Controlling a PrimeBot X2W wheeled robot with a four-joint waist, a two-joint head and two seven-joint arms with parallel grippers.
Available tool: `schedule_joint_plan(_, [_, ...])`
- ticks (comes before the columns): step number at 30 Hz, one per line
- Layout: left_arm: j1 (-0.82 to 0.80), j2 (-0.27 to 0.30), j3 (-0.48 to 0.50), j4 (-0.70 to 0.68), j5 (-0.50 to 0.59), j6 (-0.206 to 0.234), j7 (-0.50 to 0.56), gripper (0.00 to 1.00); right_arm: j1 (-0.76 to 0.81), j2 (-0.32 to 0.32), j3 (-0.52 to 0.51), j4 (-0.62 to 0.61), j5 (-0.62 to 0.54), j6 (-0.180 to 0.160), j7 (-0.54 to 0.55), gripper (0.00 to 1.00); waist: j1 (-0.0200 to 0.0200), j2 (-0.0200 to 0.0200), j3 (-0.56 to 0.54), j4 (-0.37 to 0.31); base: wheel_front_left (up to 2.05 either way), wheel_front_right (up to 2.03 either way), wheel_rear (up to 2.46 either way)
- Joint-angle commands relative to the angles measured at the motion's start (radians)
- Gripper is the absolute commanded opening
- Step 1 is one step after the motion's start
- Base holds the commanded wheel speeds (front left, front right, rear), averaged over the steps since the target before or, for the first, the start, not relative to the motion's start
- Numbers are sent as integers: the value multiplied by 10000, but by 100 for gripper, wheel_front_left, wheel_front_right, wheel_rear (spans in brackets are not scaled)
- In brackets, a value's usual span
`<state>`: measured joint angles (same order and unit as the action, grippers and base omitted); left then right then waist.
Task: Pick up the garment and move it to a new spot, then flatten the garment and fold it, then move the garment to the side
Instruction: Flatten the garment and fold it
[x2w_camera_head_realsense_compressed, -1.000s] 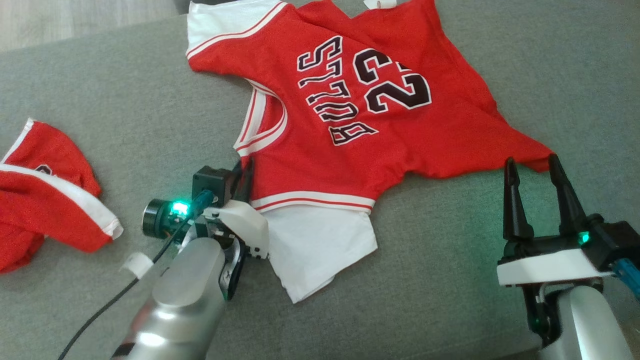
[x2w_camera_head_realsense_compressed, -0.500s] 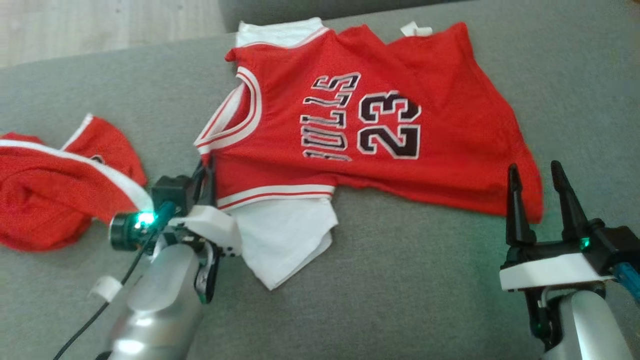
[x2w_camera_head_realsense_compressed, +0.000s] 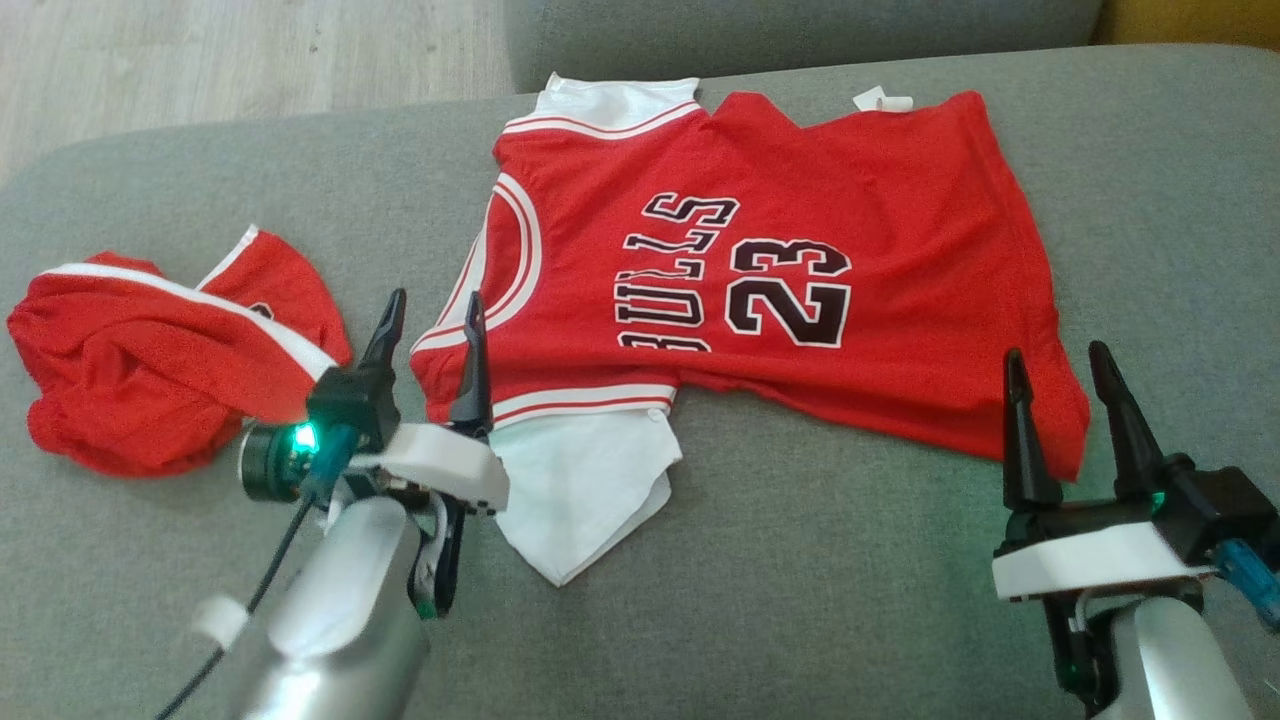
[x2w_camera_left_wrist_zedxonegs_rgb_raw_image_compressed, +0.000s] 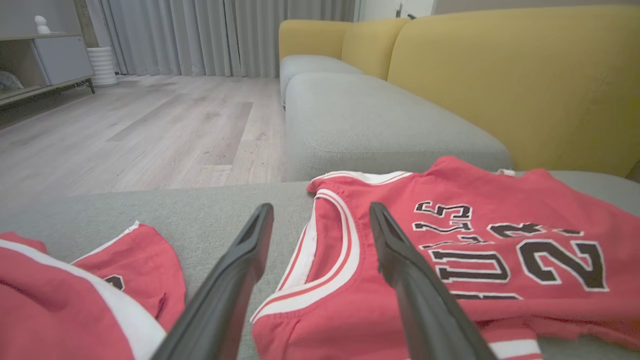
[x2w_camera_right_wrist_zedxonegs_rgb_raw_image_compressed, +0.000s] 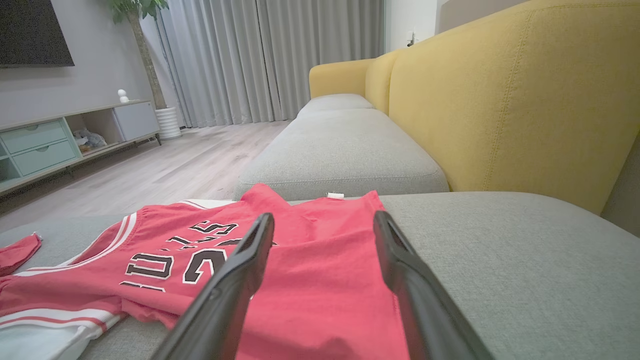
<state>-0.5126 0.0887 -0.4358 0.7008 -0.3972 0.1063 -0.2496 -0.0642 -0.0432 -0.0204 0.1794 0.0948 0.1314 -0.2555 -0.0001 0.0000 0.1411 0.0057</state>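
Just now the left gripper (x2w_camera_head_realsense_compressed: 435, 305) has let go. 1 second ago its 2 fingers were pressed together on the jersey's shoulder edge; now they stand spread either side of the white-trimmed opening, with nothing pinched between them. The right gripper (x2w_camera_head_realsense_compressed: 1055, 358) is spread too and empty, poised right by the hem corner. The jersey (x2w_camera_head_realsense_compressed: 780, 250) lies on the grey couch seat (x2w_camera_head_realsense_compressed: 850, 580) with its number 23 facing up, and looks squarer than it did. Its near side is tucked under across the bottom of the lettering, and a white sleeve (x2w_camera_head_realsense_compressed: 585, 490) pokes out crumpled. A second red garment (x2w_camera_head_realsense_compressed: 150, 390) sits bunched to the left, apart. I judge the move to a new spot done and the flattening under way — that tucked edge and sleeve want smoothing before any fold.
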Motion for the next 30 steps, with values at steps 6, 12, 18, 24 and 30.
schedule_joint_plan(6, [1304,71,733,-2438,481,336,-119,100,-61,-70,148,-396,-93,-7,-63,100,1,0,15,108,0,0,0])
schedule_joint_plan(12, [2126,-141,854,-3359,672,339,-120,100,-199,-70,-106,-406,-353,-7,-63,100,1,0,142,438,0,0,0])
schedule_joint_plan(18, [2035,-251,795,-3393,867,254,-121,100,-1294,-70,-1063,552,-1001,-7,-13,100,1,0,493,758,0,0,0])
schedule_joint_plan(24, [1859,-315,779,-3277,926,185,-121,100,-3377,-70,-2680,2816,-1939,-7,1710,100,1,0,864,956,0,0,0])
schedule_joint_plan(30, [1647,-357,687,-3208,926,136,-121,100,-4930,-344,-3723,4610,-2615,-7,3066,100,1,0,1217,1199,0,0,0])
